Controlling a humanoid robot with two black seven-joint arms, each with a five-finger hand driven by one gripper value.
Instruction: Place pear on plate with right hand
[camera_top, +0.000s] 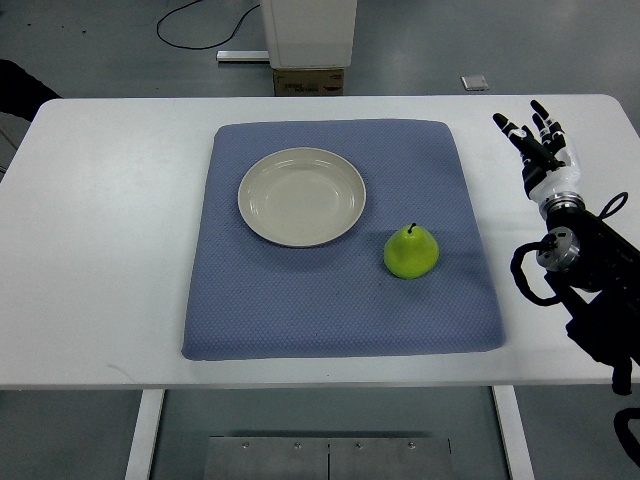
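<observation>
Your right hand (538, 140) stands over the bare white table (110, 230), with its arm entering from the right edge of the view. The fingers (507, 126) are spread wide and extended away from the robot, and they hold nothing. Black cabling loops at the wrist, just behind the hand on the robot's side.

The pear (411, 252) lies well apart from your hand, off to its left and somewhat nearer the robot. It is green, sits upright with its dark stem pointing up, and rests on the blue mat (340, 310). Nothing touches it.

The plate (302, 196) is farther left of your hand than the pear is, and a little nearer the robot than your fingertips. It is a round, cream-coloured dish, lying flat on the same blue mat, with nothing in it. The pear sits near the plate's rim, on the side toward your hand, but a strip of mat shows between the two; they are not touching.

The mat's right edge lies between your hand and the pear; your hand is clear of the mat.

Beyond your hand, past the table's far edge, a small grey object (475, 83) lies on the floor; what it is cannot be told.
</observation>
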